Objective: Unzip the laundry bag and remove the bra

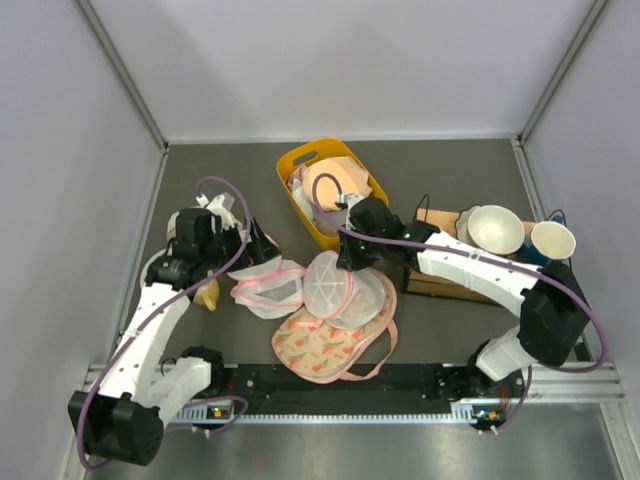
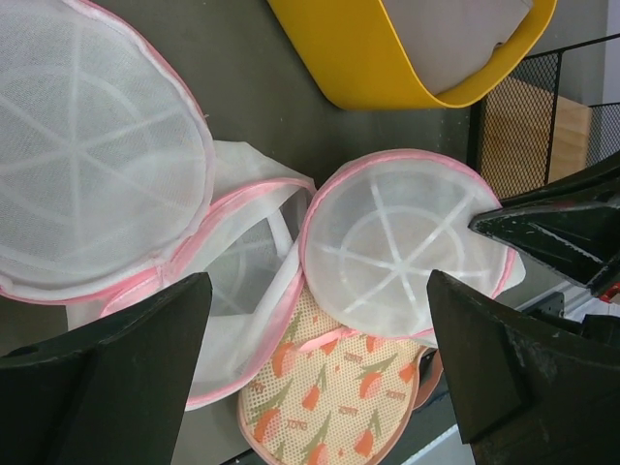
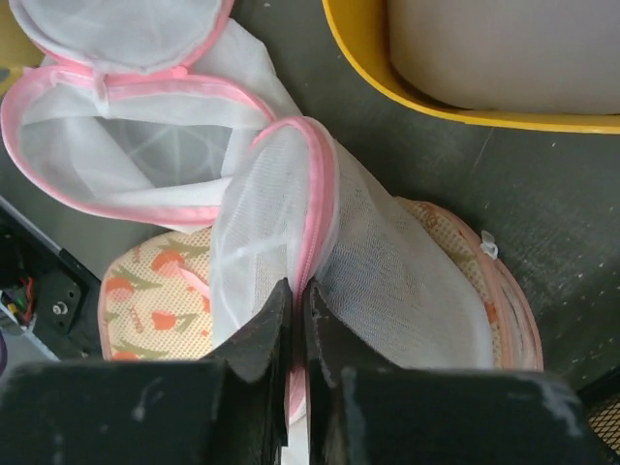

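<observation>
Top view: the laundry bag (image 1: 268, 290) lies mid-desk (image 1: 450, 170) between both hands. Its pink zipper looks run open, and one dome is tipped up over the cream print pouch (image 1: 320, 350). The right hand (image 1: 352, 258) is on that dome's rim, and the left hand (image 1: 262, 245) is just behind the open half. The mustard lump on the desk beside the left arm, outside the bag, is a mug, not the bra. Left wrist: the left hand (image 2: 318, 291) is spread wide with nothing in it, hovering over the bag, and we see no bra through the mesh. Right wrist: the right hand (image 3: 298, 305) is clamped tight on the upright dome's pink zipper edge (image 3: 315, 184), and the open pocket reads empty. Our call: unzip done, removal probably done but unverified.
</observation>
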